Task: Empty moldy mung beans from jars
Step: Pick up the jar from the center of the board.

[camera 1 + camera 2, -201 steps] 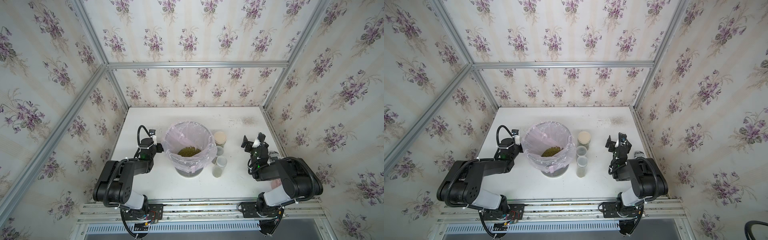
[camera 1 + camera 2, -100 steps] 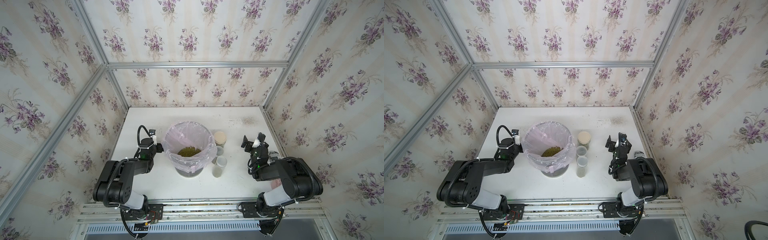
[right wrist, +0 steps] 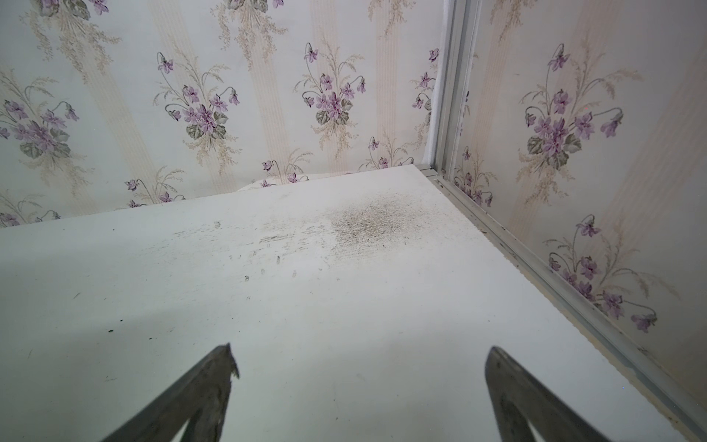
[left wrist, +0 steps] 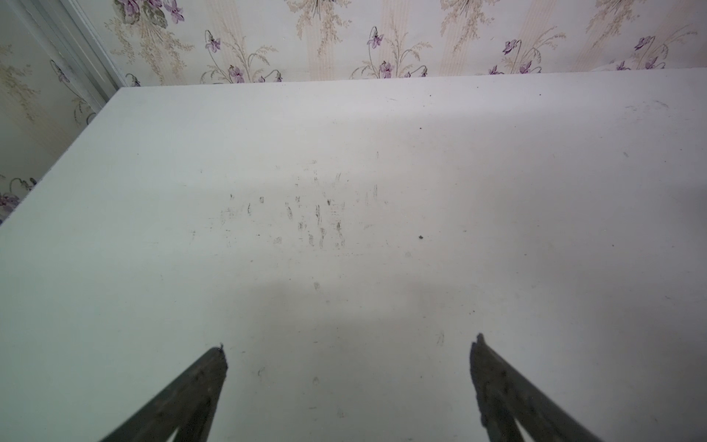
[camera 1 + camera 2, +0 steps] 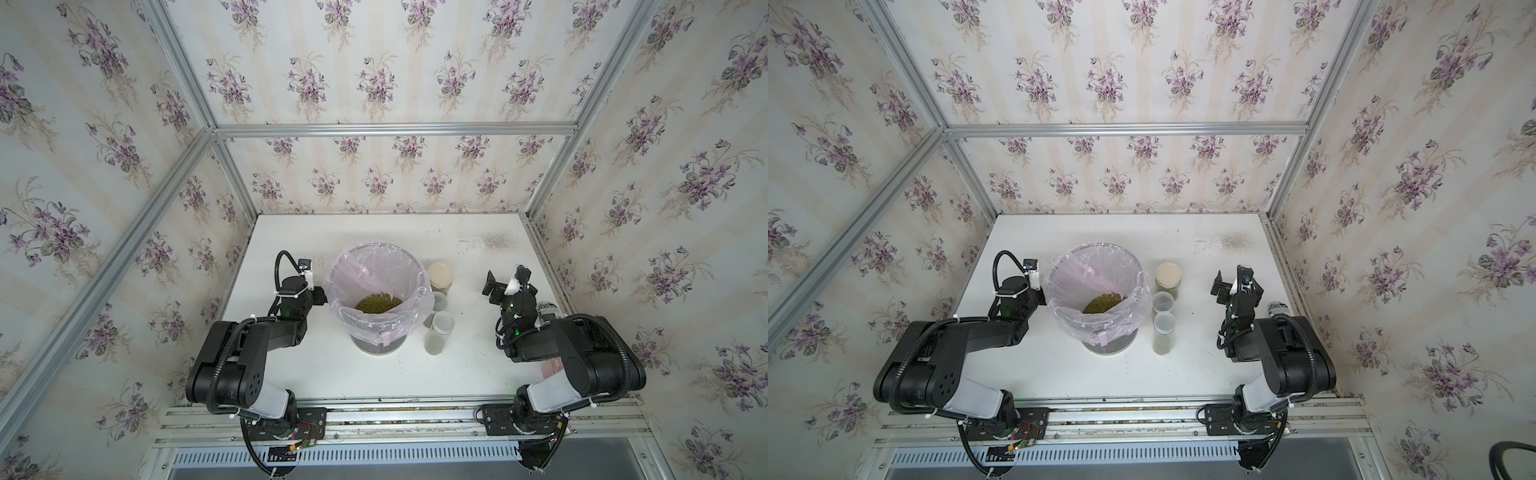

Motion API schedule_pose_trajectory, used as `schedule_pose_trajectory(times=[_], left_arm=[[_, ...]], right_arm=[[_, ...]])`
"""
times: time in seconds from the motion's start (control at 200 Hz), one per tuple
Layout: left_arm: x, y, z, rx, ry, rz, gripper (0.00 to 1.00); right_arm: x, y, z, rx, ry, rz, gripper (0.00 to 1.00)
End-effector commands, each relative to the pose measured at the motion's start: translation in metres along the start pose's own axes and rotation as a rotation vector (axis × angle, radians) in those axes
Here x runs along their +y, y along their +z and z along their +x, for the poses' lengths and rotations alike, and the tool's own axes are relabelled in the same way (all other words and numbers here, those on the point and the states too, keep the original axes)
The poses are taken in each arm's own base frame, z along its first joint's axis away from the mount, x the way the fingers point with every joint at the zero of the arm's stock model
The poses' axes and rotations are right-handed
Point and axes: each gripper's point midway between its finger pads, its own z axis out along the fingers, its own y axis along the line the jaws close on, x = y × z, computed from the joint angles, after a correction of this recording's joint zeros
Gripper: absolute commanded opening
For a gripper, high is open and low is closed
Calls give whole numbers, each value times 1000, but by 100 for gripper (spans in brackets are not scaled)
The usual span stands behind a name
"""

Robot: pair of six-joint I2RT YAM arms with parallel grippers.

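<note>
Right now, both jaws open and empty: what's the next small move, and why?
Probably swing the right arm toward the front jar, jaws wide. Its jaws stand open and hold nothing. The row of jars stands between that arm and the lined bin. The front jar shows greenish fill low inside, so it likely needs emptying. Some mung beans already lie in the bin.

Nothing has visibly changed: the left hand (image 4: 349, 342), right hand (image 3: 360, 346) and jars (image 5: 439, 276) sit where they did a second ago.
</note>
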Motion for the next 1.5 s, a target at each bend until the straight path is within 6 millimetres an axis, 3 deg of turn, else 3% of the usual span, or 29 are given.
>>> schedule_pose_trajectory(times=[0.0,0.455,0.595,0.625,0.864,1.164,1.279,1.494], left_arm=[[-2,0,-6,-20,9,11,100],[1,0,-7,-26,0,6,100],[7,-13,-15,-35,-15,-29,100],[9,-21,-26,-65,-20,-39,100],[31,-48,-49,-117,-77,-169,100],[49,-54,-67,-59,-206,-267,100],[56,-59,-85,-57,-260,-308,100],[65,-79,-128,-62,-340,-353,100]], right_arm=[[-1,0,-7,-28,0,5,100],[-1,-1,-7,-30,1,5,100],[-7,-3,-12,-36,22,39,100],[-6,-3,-11,-34,20,33,100],[-3,-2,-25,-26,7,27,100],[18,1,-52,-21,-17,-22,100],[28,5,-68,-22,76,-62,100],[33,19,-74,135,198,-3,100]])
